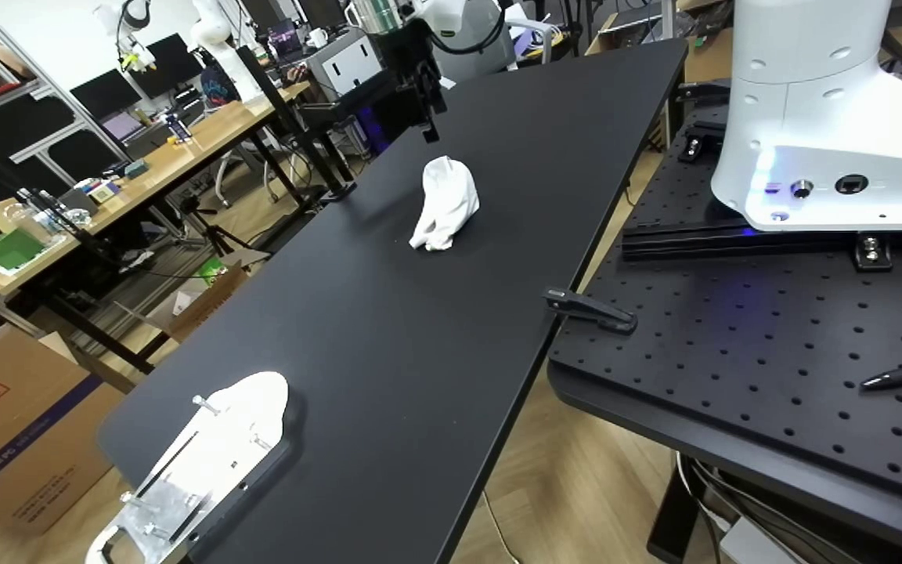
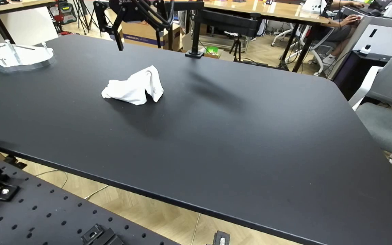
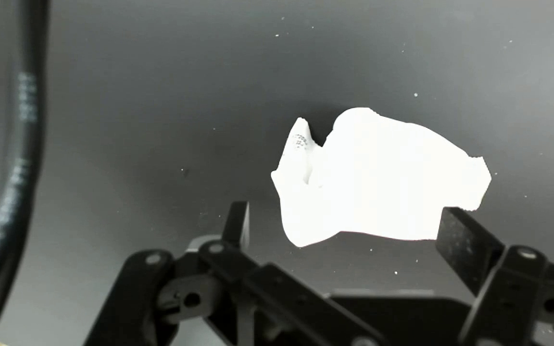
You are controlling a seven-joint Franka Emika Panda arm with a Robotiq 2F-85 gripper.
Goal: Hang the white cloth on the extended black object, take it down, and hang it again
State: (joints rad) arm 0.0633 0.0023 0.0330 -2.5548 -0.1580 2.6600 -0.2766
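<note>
Gripper (image 3: 345, 211) aloft (jaws wide apart)

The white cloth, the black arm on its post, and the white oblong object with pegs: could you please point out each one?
White cloth (image 3: 378, 180), in the wrist view: middle of the fabric.
Black arm (image 2: 228, 23), in an exterior view: side of its broad bar.
White oblong object (image 1: 208, 458), in an exterior view: flat upper face.

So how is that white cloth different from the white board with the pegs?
The white cloth is crumpled; the white board is flat. The board carries upright pegs, while the cloth has none. The cloth looks shorter than the board. Both are white and rest on the black table.
</note>
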